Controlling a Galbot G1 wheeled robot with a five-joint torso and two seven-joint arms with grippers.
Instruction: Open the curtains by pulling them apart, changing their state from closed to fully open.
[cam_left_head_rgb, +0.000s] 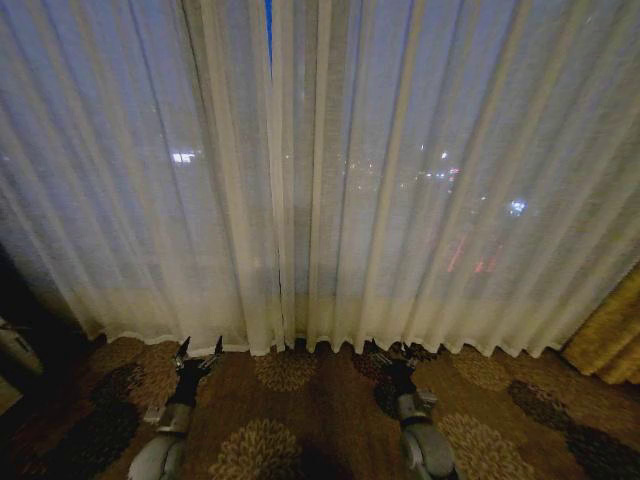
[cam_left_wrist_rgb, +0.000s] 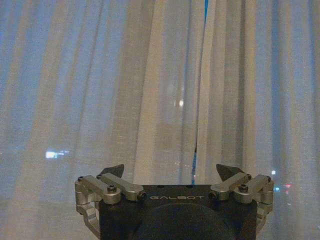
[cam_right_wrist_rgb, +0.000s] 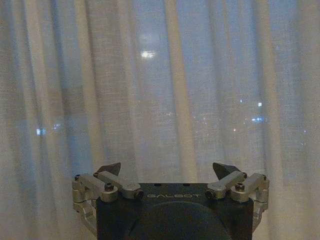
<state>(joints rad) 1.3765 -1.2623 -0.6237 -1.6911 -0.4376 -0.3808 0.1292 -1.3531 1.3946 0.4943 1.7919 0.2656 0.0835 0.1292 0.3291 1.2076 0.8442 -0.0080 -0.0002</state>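
Hanging closed across nearly the whole head view: the curtains, two sheer off-white panels in vertical pleats, meeting just left of centre, with a thin blue slit of night sky showing at the top of the seam. Glowing faintly through the fabric: scattered city lights, mostly at centre right and one patch at upper left. Brushing the patterned carpet along the lower third of the frame: the scalloped hems. Peeking in at the lower right edge: a golden-brown drape.

Reaching up from the bottom left of the head view toward the hem: the left gripper, fingers spread wide, gripping nothing, tips near the fabric but apart from it. In the left wrist view, facing the seam with the same wide spread: the left gripper.

Pointing at the hem from the bottom of the frame, right of centre: the right gripper, dark against the carpet. In the right wrist view, spread wide and empty before the pleats: the right gripper.
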